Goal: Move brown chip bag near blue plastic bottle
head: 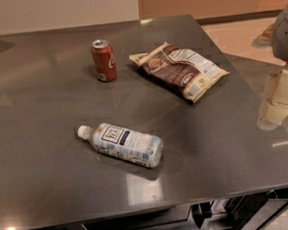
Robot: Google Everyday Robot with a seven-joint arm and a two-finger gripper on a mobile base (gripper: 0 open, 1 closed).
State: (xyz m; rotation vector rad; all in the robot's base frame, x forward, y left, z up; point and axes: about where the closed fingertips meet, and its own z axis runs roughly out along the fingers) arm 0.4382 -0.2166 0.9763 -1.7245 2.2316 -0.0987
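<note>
The brown chip bag (180, 71) lies flat on the grey table (43, 94), at the back right; it is dark brown with cream edges and a white label panel. The blue plastic bottle (122, 144) lies on its side near the front middle, with its white cap pointing left. The bag and the bottle are well apart. My gripper (276, 106) is at the right edge of the view, cream-coloured under a grey arm part (286, 28). It hangs over the table's right edge, to the right of the bag, and holds nothing that shows.
A red soda can (103, 60) stands upright at the back, left of the bag. The table's front edge runs along the bottom, with dark fittings (205, 212) below it. A tan floor and wall show behind the table.
</note>
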